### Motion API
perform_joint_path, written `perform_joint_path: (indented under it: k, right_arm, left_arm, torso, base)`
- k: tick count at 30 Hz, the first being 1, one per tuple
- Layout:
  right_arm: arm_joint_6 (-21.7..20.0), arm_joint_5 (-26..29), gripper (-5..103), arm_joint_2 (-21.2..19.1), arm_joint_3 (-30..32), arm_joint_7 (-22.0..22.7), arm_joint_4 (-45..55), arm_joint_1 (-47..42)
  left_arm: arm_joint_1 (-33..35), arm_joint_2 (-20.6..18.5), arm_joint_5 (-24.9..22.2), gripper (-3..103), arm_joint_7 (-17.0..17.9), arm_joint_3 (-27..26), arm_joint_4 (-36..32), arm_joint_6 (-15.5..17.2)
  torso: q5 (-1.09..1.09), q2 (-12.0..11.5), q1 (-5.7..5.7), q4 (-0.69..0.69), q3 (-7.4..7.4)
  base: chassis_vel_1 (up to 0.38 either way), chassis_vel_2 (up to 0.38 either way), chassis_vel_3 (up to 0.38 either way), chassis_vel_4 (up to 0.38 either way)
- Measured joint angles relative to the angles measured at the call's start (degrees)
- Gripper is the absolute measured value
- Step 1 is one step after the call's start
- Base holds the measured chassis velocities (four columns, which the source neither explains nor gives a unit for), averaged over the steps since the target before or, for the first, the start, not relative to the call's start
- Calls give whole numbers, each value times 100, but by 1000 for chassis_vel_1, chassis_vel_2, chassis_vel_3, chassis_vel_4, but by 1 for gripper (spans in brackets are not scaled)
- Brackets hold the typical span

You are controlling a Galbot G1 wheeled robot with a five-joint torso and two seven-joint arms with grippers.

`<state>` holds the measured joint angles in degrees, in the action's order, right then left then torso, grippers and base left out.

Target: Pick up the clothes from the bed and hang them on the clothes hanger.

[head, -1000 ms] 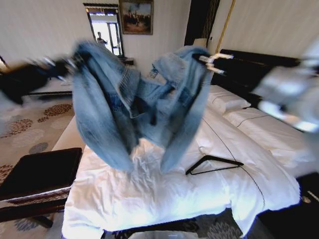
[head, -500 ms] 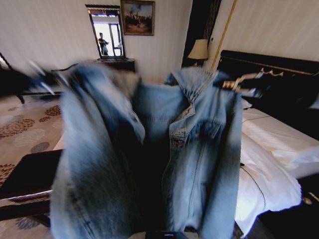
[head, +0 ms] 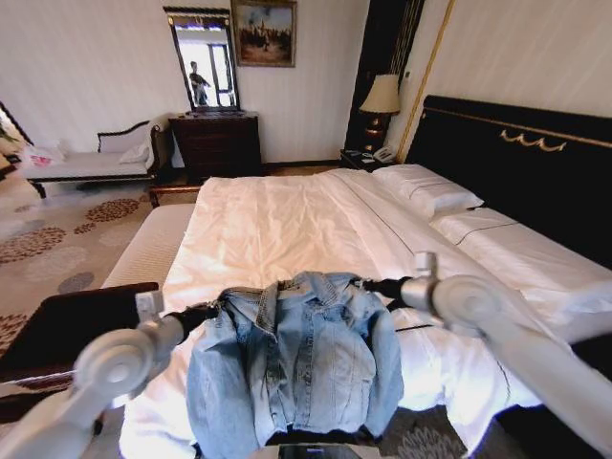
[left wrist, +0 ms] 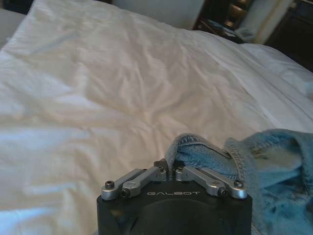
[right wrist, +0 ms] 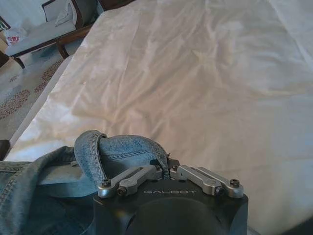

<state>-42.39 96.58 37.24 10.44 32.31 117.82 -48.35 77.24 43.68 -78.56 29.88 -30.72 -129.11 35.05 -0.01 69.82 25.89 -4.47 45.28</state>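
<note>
Your left hand [head: 212, 309] and right hand [head: 368, 284] are each pinched shut on a shoulder of the denim jacket [head: 296, 368] — it hangs spread between them over the foot of the bed [head: 277, 225]. A dark bench [head: 67, 325] stands at your left, pillows [head: 426, 191] and a lamp [head: 382, 98] beyond.

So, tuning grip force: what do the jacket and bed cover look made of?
The jacket looks like washed light-blue denim: stitched seams, a thick folded hem pinched in each end effector, left and right. The bed cover looks like matte white woven cotton, softly creased.
</note>
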Motion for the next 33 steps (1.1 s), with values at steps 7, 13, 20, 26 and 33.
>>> perform_joint_path:
  k: [7,13,20,26,33]
  right_arm:
    - [63,-1320,2,839,-654,-760,-1021,546]
    - [280,-1795,2,1753,-1095,-634,-1845,1159]
    - [561,-2573,2,2435,-1709,-848,-3133,1761]
    - [865,-3378,2,3325,-2208,-1196,-4357,2307]
    - [1055,-3834,2,3733,-2359,-1351,-5083,2559]
  left_arm:
    - [-389,368,552,3,-351,74,873,-341]
    - [-1064,718,834,3,-551,301,1681,-597]
    - [-1562,814,1196,3,-861,616,2451,-840]
    - [-2158,985,1489,3,-1104,1009,3424,-1037]
    - [-2481,1052,1634,3,-1235,1235,3943,-1085]
  torso:
    - [2,1,-1,-1,0]
    - [-2,1,0,0,1]
    - [-1,1,0,0,1]
    - [-1,0,0,1,0]
    - [0,1,0,0,0]
  base:
    - [0,0,0,0]
    - [0,0,0,0]
    - [0,0,0,0]
    - [0,0,0,0]
    - [0,0,0,0]
